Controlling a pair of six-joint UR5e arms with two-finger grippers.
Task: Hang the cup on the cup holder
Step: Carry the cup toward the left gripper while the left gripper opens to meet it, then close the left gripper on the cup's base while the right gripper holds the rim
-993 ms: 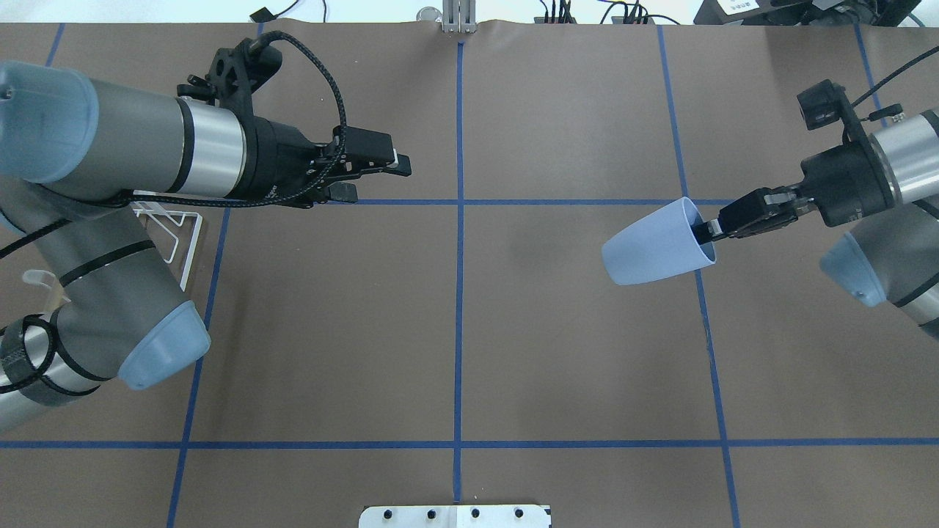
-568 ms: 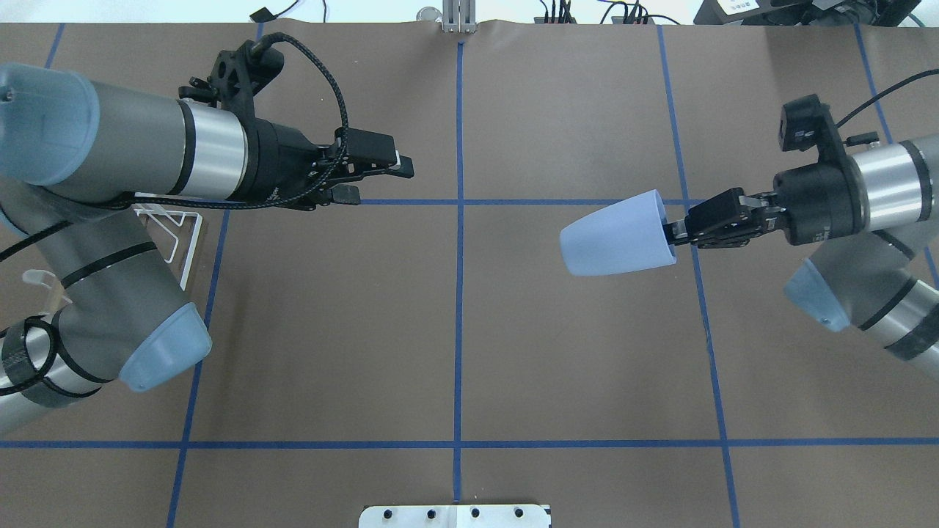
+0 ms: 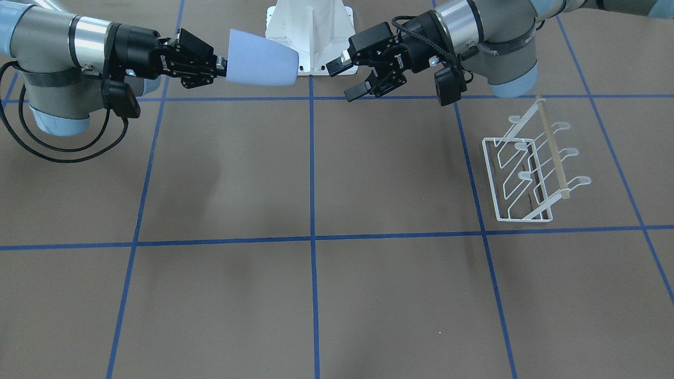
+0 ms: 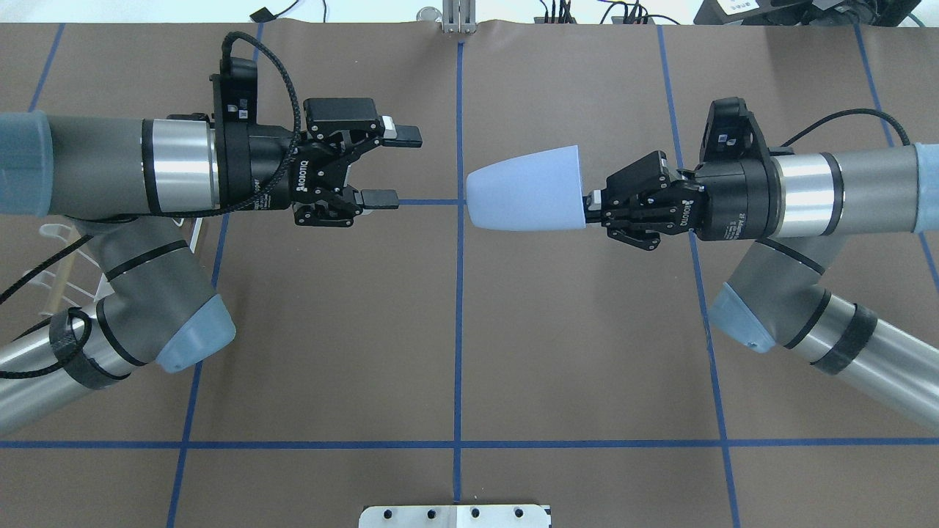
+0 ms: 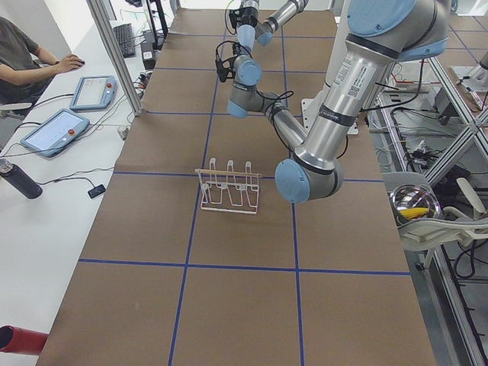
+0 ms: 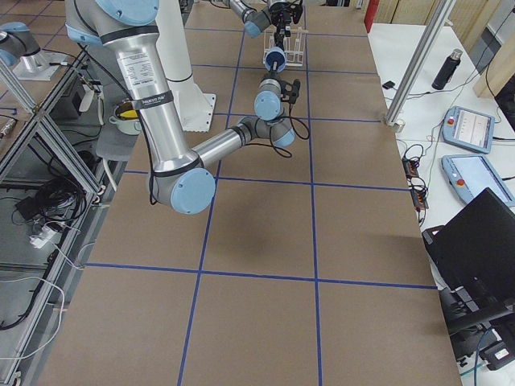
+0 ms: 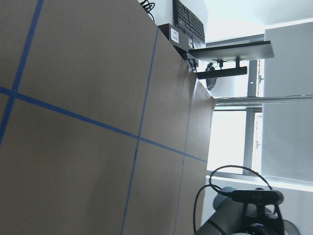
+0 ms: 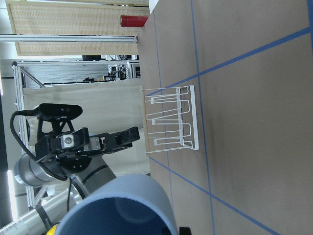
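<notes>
Overhead exterior, read left to right. The cup holder (image 3: 552, 145) stands toward the surface's (image 4: 330, 330) left edge. In this view it is mostly hidden under the left arm (image 4: 95, 176); the front-facing view shows it whole, upright, prongs up, nothing hung on it. Next comes the left tool (image 4: 396, 167), raised above the surface. Its jaws are spread wide with nothing between them, and they aim along the surface toward the right edge. A short stretch of air separates it from the cup (image 4: 524, 188); they do not touch. The cup is held off the surface, on its side, about midway between the left and right edges. Its closed narrow base points at the left tool and its open mouth faces back toward the right. The right tool (image 4: 589, 199) is clamped on the cup's rim, apparently pinching the wall at the mouth, though the inner finger is hidden here. The right wrist view looks past the cup's mouth to the holder and the left tool beyond.

Reading: the holder sits on the left arm's side, probably awkward for the right arm to reach. That would explain the cup being offered base-first at mid-surface for a hand-over. Holding it by the rim leaves the body free for the spread jaws to take. The hanging itself is not yet begun.
</notes>
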